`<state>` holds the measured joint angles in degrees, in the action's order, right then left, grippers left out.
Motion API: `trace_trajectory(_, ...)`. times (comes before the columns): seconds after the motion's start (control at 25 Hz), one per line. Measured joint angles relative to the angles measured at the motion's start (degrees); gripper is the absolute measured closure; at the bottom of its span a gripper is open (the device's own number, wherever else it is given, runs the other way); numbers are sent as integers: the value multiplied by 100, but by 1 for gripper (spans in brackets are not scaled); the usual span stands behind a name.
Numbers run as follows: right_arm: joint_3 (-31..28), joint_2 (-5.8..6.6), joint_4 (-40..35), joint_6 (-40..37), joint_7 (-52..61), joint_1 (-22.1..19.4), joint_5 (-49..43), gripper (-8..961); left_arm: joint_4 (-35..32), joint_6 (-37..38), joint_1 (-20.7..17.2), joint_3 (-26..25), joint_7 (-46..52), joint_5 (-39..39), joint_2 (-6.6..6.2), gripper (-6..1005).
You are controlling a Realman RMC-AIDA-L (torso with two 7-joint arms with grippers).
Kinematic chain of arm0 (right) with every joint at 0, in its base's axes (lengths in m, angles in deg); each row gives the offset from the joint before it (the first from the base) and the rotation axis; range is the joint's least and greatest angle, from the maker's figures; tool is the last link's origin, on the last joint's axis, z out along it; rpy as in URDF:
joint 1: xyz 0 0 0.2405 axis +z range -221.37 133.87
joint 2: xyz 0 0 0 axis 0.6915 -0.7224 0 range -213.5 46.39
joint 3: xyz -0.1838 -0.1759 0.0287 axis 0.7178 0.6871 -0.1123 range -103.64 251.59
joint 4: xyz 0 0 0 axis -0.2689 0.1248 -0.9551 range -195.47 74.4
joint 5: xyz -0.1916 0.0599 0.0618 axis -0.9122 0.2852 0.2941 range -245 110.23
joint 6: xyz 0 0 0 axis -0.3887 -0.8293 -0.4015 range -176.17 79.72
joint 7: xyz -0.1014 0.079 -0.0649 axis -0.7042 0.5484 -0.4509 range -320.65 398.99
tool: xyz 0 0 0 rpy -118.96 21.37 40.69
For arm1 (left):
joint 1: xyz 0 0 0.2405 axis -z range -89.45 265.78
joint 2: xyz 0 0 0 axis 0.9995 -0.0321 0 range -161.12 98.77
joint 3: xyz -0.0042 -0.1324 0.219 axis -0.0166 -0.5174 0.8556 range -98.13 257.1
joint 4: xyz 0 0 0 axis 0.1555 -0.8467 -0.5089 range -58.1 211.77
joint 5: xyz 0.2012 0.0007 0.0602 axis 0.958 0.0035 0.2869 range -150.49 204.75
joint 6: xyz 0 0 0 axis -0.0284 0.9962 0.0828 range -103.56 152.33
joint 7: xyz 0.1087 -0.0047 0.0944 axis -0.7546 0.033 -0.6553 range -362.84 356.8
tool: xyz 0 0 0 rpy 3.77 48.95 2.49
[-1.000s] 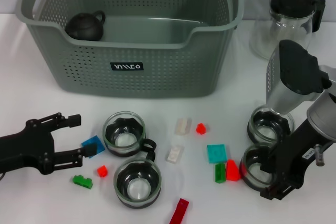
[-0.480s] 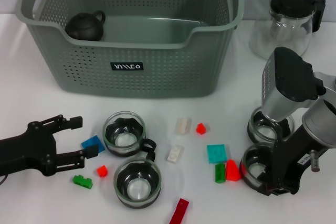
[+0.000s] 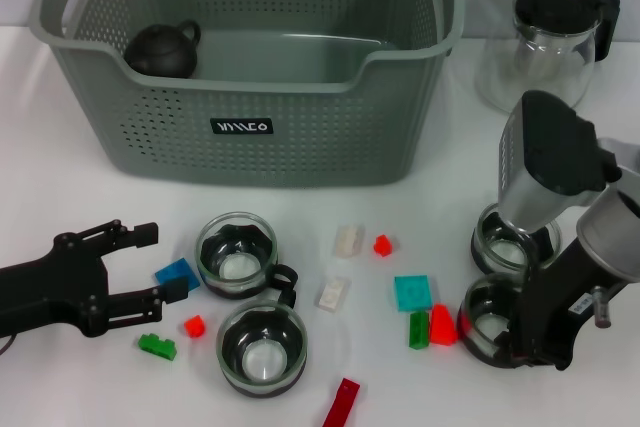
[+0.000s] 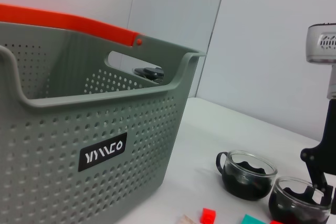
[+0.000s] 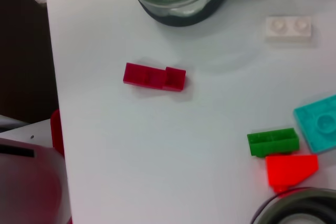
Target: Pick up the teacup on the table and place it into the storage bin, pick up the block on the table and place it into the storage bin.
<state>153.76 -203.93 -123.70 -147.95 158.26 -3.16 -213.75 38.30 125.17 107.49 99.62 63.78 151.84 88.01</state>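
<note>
Right gripper (image 3: 497, 339): jaws grasping teacup (image 3: 487, 320) rim on desk (image 3: 80, 197). Left gripper (image 3: 152, 265): jaws released beside blue block (image 3: 177, 276).

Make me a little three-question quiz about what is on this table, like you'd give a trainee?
1. How many glass teacups stand on the white table?
2. True or false: the grey-green perforated storage bin already holds a dark round teapot.
3. The left claw has its open fingers nearest which block? A) flat blue block B) long dark red block C) white block

Key: 1. Four: two centre, two by the right claw. 2. True. 3. A.
</note>
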Motion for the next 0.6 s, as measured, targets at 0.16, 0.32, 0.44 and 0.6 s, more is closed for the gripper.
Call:
trace_trajectory(0.16, -36, 13, -521, -267, 145, -91, -3, 889, 0, 2, 0, 5, 0, 0, 0, 144)
trace_trajectory(0.32, -215, 20, -1058, -535, 239, -154, 3, 890, -3, 3, 0, -7, 0, 0, 0, 143)
trace_trajectory(0.44, -246, 21, -1138, -567, 274, -157, -25, 891, -5, 3, 0, -9, 0, 0, 0, 143)
trace_trajectory(0.6, -259, 18, -1123, -599, 240, -141, 5, 893, -6, 3, 0, -19, 0, 0, -1, 143)
